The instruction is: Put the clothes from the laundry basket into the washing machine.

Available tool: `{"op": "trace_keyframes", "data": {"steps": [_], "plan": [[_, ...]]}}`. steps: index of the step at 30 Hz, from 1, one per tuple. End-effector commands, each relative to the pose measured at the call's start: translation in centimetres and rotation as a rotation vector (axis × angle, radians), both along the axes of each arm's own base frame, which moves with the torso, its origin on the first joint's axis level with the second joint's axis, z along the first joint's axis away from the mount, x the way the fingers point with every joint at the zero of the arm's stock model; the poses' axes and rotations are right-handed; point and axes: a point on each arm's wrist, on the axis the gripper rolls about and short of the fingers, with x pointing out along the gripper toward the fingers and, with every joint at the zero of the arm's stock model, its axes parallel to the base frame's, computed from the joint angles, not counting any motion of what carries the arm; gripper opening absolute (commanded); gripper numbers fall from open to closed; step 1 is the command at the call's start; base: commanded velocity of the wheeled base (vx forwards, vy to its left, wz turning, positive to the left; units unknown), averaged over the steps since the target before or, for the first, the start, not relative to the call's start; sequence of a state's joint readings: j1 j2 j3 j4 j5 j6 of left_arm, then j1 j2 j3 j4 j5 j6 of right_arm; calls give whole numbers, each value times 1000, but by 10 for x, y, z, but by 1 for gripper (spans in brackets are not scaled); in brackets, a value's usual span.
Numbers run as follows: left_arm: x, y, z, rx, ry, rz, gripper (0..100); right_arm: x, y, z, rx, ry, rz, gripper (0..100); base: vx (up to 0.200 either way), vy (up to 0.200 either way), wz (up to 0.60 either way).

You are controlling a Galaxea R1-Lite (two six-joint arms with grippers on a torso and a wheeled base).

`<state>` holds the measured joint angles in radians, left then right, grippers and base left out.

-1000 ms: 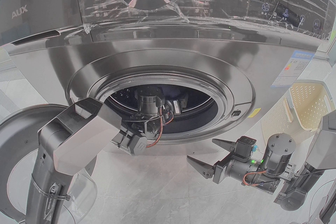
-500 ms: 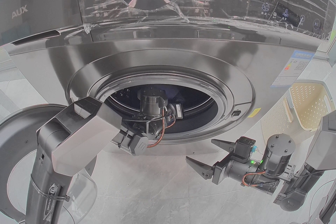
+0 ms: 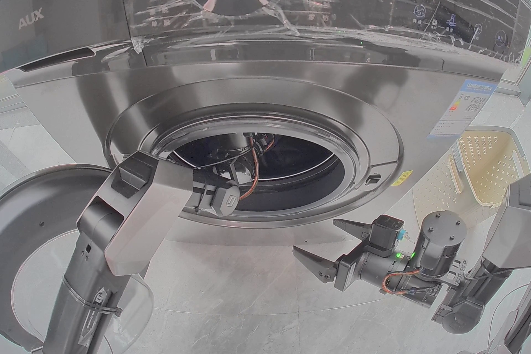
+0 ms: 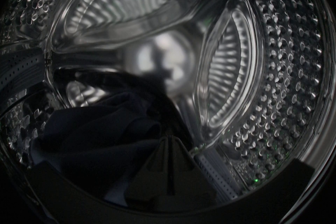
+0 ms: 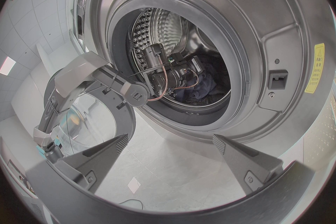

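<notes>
Machine: the steel-grey front-loading washing machine (image 3: 332, 95) stands with its round door open.
Basket: the cream perforated plastic laundry basket (image 3: 487, 167) sits by the machine's right front corner, no clothes visible inside.
Garment: the crumpled dark navy cloth (image 4: 98, 123) lies on the drum floor.
Left gripper (image 4: 170, 161): inside the drum, fingers pressed together just beside the cloth; whether they pinch it is unclear.
Right gripper (image 3: 316, 236): spread wide, empty, outside below the door rim, nearer the basket.

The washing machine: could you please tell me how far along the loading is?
Done: dark blue clothes lie in the drum of the washing machine, door open. In hand: nothing visibly; the left gripper is shut inside the drum beside them, and the right gripper hangs open and empty outside. Left: the laundry basket shows bare wall; its bottom is hidden, so I cannot tell.
</notes>
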<state>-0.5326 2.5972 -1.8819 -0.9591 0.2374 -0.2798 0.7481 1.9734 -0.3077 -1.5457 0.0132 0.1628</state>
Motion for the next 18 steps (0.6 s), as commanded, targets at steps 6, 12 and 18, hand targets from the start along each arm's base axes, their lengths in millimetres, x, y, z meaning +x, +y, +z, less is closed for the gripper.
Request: {"op": "trace_keyframes", "data": {"steps": [6, 12, 18], "plan": [[11, -6, -17, -5, -23, 28, 100, 0, 0, 1, 2, -3, 1, 100, 0, 0, 0], [0, -8, -12, 14, 2, 15, 100, 0, 0, 0, 1, -1, 1, 100, 0, 0, 0], [-45, -8, 0, 82, 93, -38, 100, 0, -1, 0, -1, 1, 0, 100, 0, 0, 0]]}}
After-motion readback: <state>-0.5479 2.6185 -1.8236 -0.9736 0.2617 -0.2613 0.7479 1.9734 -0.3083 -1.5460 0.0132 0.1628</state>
